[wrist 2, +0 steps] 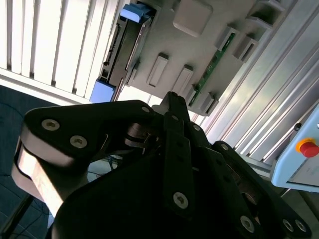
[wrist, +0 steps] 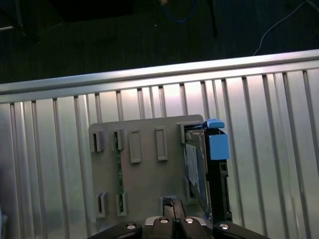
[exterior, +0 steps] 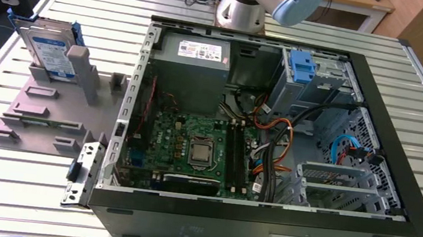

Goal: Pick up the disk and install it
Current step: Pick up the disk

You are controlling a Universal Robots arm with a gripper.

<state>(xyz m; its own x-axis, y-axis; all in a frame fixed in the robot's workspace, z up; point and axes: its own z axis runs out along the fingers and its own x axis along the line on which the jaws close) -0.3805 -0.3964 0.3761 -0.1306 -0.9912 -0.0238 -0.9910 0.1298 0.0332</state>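
A ribbed metal table (exterior: 16,191) carries the disk (exterior: 48,53) upright in a grey holder (exterior: 42,119), the tool (wrist 2: 172,101) clenched empty.

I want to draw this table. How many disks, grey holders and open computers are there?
disk: 1
grey holder: 1
open computer: 1
Total: 3
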